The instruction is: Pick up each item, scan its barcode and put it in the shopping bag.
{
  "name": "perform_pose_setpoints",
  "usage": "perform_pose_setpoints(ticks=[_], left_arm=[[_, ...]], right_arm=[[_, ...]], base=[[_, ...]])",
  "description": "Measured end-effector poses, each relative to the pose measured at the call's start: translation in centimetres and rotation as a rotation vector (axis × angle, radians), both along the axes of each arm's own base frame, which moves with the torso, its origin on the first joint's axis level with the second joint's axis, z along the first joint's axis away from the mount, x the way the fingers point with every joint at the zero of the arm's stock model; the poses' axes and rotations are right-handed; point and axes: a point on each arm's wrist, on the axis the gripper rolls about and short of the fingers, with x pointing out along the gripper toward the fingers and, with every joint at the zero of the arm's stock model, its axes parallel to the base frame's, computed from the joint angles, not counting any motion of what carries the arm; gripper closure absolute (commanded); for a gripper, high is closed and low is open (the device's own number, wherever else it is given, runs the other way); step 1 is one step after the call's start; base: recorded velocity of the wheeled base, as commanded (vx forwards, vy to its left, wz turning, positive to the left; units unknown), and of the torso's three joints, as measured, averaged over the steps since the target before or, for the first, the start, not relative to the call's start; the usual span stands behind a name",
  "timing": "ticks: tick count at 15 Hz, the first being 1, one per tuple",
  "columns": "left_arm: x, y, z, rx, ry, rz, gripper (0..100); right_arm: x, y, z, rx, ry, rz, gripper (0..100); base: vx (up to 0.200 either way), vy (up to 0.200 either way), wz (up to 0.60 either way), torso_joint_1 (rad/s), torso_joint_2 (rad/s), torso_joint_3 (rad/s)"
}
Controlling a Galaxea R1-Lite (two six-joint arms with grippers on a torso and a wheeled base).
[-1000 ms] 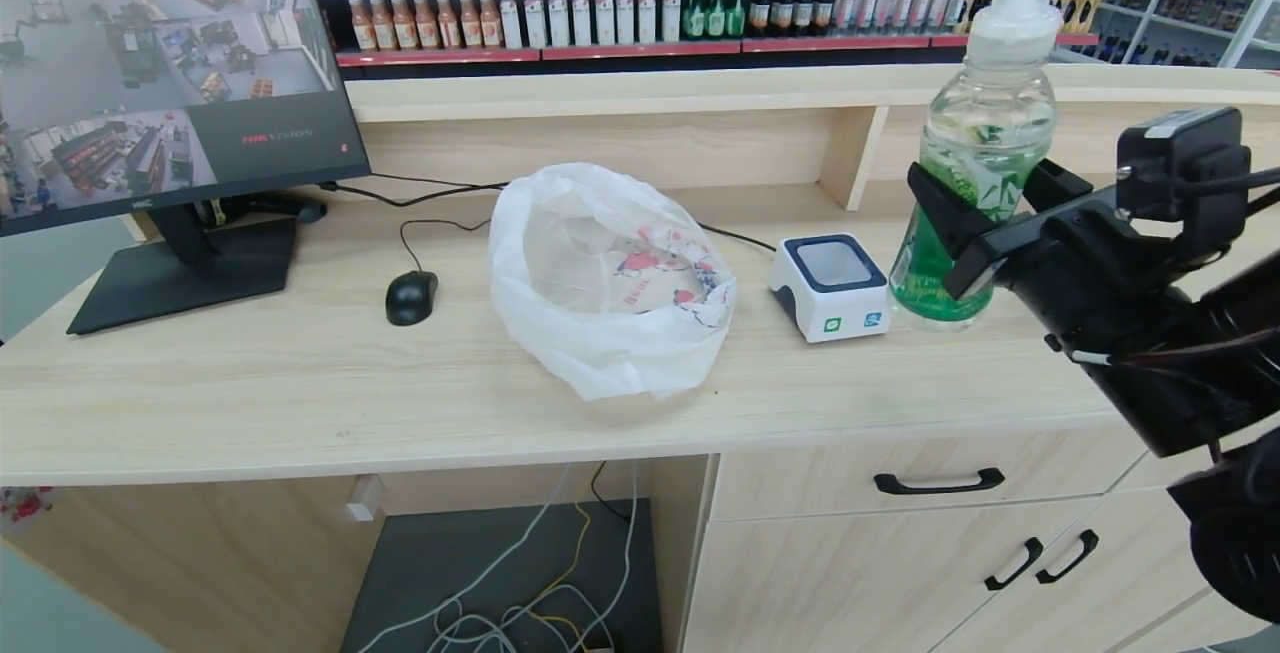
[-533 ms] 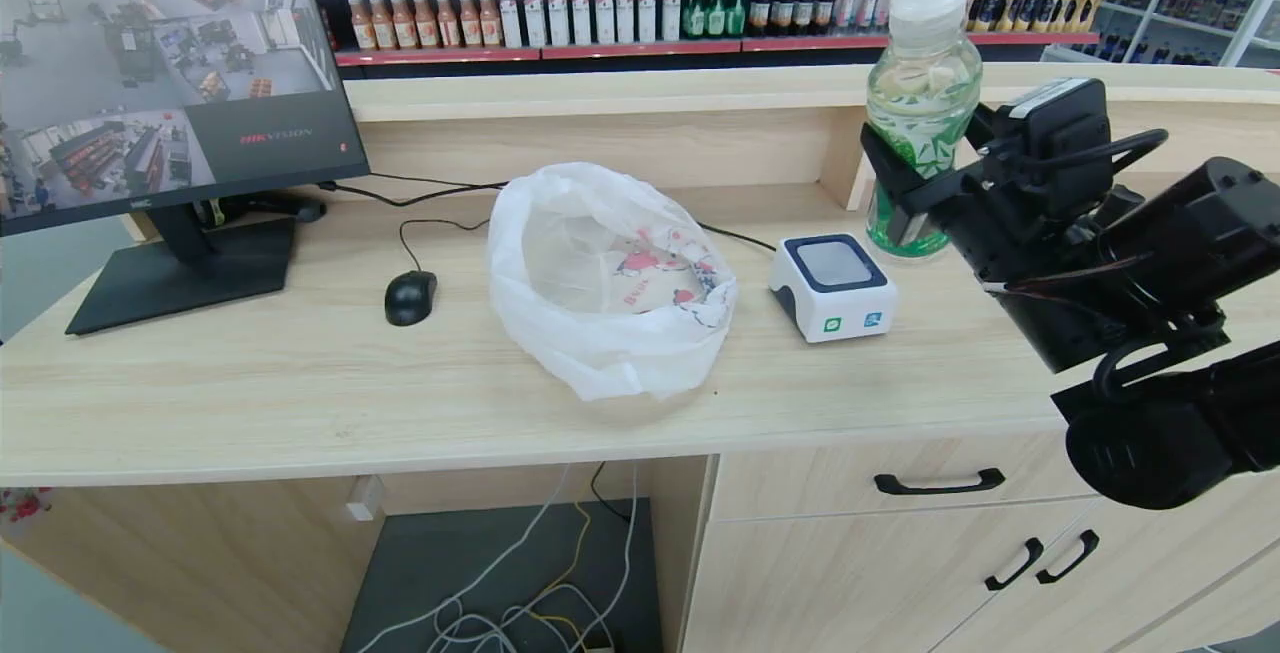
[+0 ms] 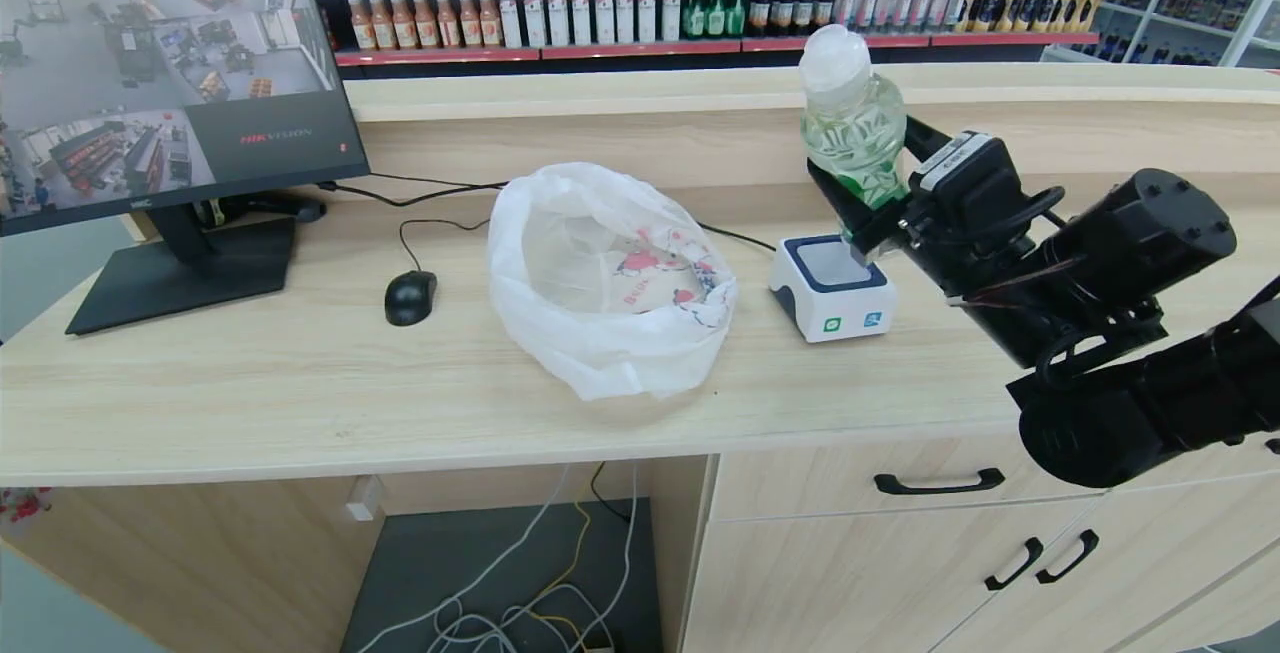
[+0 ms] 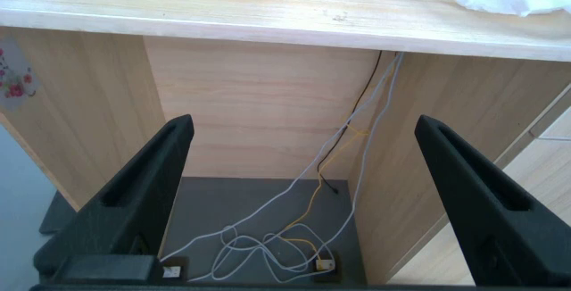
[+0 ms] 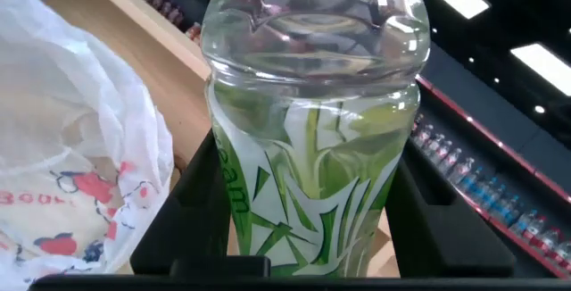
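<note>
Now right gripper (image 3: 868,205) clamps the bottle (image 3: 853,128) at the scanner (image 3: 830,288): scan prob. underway, shopping bag (image 3: 600,353) next. Left gripper (image 4: 303,128) gapes wide, empty.

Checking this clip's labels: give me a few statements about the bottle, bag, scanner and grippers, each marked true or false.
1. The right gripper is shut on the bottle. True.
2. The bottle lies inside the shopping bag. False: it is held in the air close to the scanner.
3. The left gripper is open and holds nothing. True.
4. The mouse sits between the shopping bag and the scanner. False: it is on the bag's other side, toward the monitor.
</note>
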Motion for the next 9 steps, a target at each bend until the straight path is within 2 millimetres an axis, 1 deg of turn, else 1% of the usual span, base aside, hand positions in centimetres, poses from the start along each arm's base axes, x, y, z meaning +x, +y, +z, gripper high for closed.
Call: perform_pose_setpoints(ticks=[2,3,5,7,9], left_arm=[[0.0,0.0,0.0,0.000,0.000,0.000,0],[0.0,0.0,0.0,0.000,0.000,0.000,0],[0.0,0.0,0.0,0.000,0.000,0.000,0],[0.0,0.0,0.0,0.000,0.000,0.000,0],[0.0,0.0,0.0,0.000,0.000,0.000,0]], right_arm=[[0.2,-0.2,-0.6,-0.081,-0.019,0.076,100],[0.5,-0.7,-0.9,-0.115,-0.023,0.107,100],[1.2,-2.2,-1.5,-0.162,-0.021,0.126,100],[1.9,-3.6,-1.7,-0.196,-0.028,0.140,100],[2.5,-4.0,-1.8,-0.231,-0.041,0.192,100]], base=[[0.000,0.000,0.00,0.000,0.00,0.000],[0.000,0.000,0.00,0.000,0.00,0.000],[0.000,0.000,0.00,0.000,0.00,0.000],[0.000,0.000,0.00,0.000,0.00,0.000],[0.000,0.000,0.00,0.000,0.00,0.000]])
